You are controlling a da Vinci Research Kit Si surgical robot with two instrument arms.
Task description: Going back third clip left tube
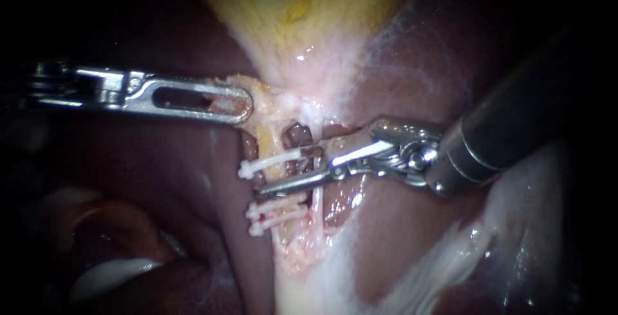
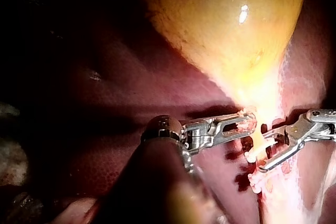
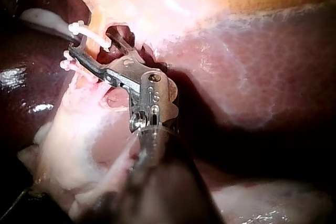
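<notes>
1. The left tube (image 1: 266,146) stands near mid-view with three white clips across it: an upper clip (image 1: 269,162), and a lower pair (image 1: 277,212) at its 6 o'clock.
2. The right instrument (image 1: 290,173) comes in from 3 o'clock. Its jaws are parted and straddle the upper clip, the lower jaw between it and the pair.
3. The left instrument (image 1: 238,104), coming from 9 o'clock, is clamped on the gallbladder (image 1: 283,25) at its neck.
4. Dark liver (image 1: 161,180) lies all around.
</notes>
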